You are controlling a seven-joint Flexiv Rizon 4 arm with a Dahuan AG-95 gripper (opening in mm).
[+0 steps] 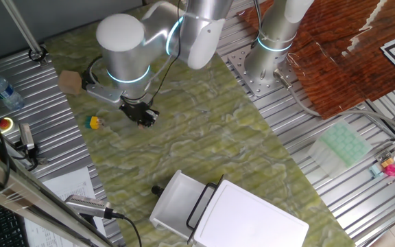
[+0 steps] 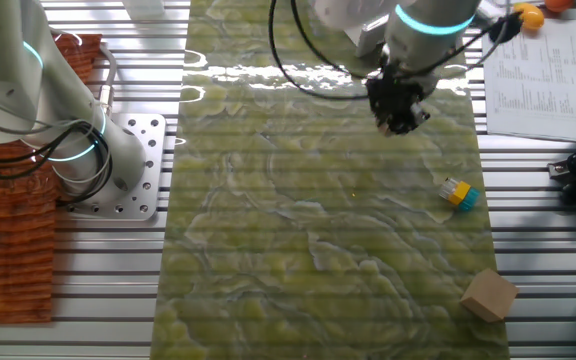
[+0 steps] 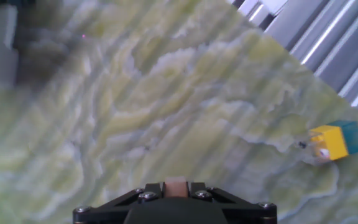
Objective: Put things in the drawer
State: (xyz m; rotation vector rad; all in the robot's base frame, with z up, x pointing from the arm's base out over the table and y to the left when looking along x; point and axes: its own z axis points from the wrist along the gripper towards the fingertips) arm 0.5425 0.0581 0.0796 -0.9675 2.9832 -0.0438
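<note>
Green marbled mat [image 1: 204,144] over ribbed metal table [image 1: 46,89] beneath gripper [image 1: 141,116]; jaws nearly closed, fingertips close together.

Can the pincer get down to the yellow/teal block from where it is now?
Probably yes. The yellow and teal block lies alone on the green mat, with nothing between it and the pincer hovering nearby. The tan cube sits well apart.
</note>
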